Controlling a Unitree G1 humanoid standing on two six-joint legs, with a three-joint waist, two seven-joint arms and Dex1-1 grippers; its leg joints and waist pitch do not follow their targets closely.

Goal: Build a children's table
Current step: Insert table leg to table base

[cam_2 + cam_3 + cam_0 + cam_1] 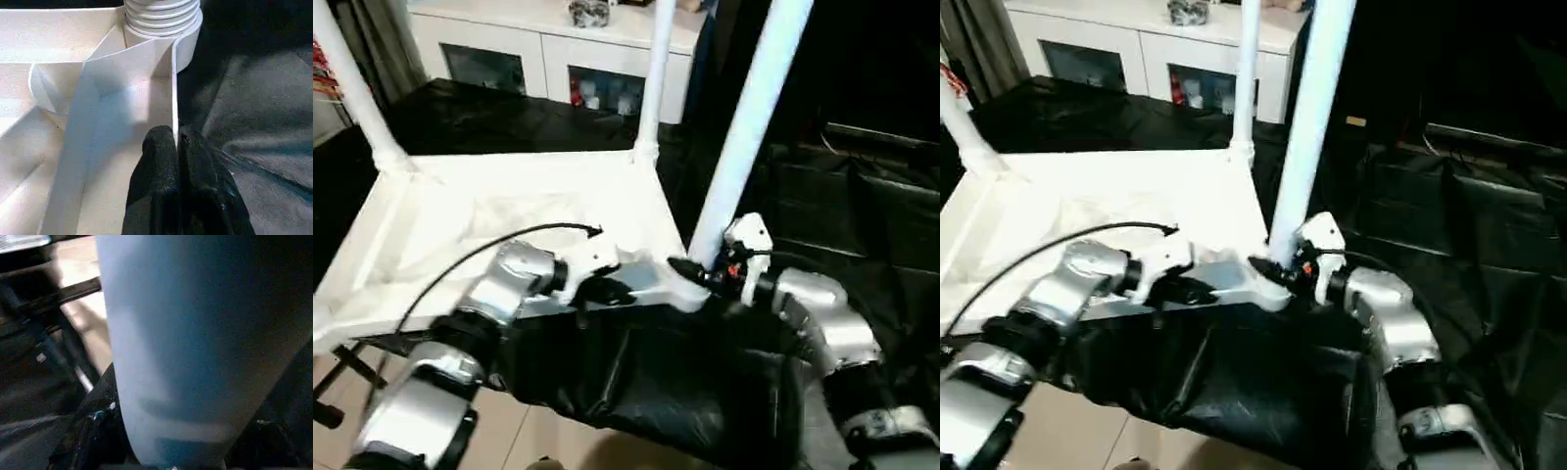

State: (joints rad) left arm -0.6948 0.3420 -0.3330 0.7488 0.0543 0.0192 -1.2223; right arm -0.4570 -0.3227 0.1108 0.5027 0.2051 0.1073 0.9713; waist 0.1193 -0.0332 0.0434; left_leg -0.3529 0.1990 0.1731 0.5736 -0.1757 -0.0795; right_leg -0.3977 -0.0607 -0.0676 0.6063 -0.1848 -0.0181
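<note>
White plastic children's table top lay upside down on a black-draped desk, ribbed hollow underside up. Three tapered white legs stood in corner sockets, tops cut off. Left claw pinched shut on the near rim wall. Right claw clasped the near-right leg at its base, fingers mostly hidden.
</note>
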